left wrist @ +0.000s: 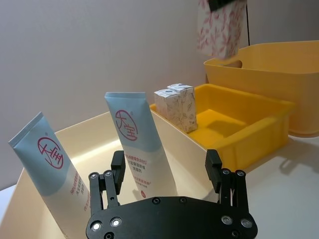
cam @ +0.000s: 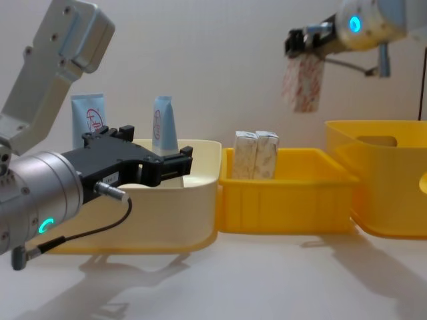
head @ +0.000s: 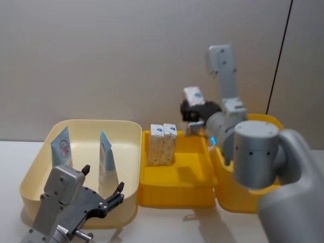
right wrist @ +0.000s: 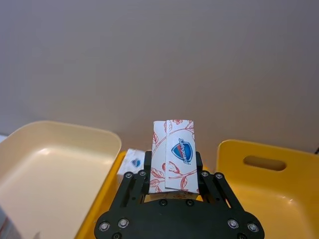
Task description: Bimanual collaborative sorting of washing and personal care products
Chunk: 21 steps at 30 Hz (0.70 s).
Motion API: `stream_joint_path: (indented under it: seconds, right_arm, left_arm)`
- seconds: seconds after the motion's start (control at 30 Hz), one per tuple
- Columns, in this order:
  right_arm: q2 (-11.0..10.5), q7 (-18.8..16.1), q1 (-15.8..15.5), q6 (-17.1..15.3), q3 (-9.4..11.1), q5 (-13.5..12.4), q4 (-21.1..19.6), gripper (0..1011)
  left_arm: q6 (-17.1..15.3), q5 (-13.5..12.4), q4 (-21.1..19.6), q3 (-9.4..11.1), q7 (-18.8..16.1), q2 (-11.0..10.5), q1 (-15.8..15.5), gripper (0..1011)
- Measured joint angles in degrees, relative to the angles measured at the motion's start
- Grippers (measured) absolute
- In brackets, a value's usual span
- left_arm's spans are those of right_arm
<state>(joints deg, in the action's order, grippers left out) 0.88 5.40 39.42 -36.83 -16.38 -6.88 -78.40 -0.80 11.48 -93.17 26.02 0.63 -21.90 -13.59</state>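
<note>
The left gripper (head: 104, 183) hangs at the near rim of the cream bin (head: 91, 123), its black fingers spread apart and holding nothing. Inside that smooth, round-cornered plastic bin stand two squeeze tubes with flat crimped tops, light blue over white, each with a round red logo. The left tube (head: 62, 147) leans by the bin's left wall, and the right tube (head: 106, 159) stands near the gripper, in line with the gap between its fingers. Just beside the cream bin sits the shallow yellow tray (head: 177, 195), straight-walled and glossy. Two upright cartons (head: 163, 144) of white card with pink-orange leaf print stand pressed side by side at its back left. Further right, the right gripper (head: 194, 109) is clamped on a third carton (head: 194, 94) — held in the air above the tray's right end, clear of everything below. At the far right stands the deep yellow bin (head: 263, 120), rounded, with a slot handle in its wall.
</note>
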Motion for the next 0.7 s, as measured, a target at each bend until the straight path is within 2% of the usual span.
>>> stream_joint_path:
  seconds: [0.33,0.4,0.7]
  right_arm:
    - [-2.08,2.14,2.25,0.75,3.11,1.63,-0.80,408]
    - [-2.98,2.68,2.74,0.27,4.20,2.11,-0.77,408]
    - [-4.81,3.17,3.84,-2.57,6.04,2.94,0.77,408]
  left_arm:
    - [0.00,0.00,0.00,0.00,0.00,0.00,0.00,1002]
    - [0.00,0.00,0.00,0.00,0.00,0.00,0.00,1002]
    - [0.00,0.00,0.00,0.00,0.00,0.00,0.00,1002]
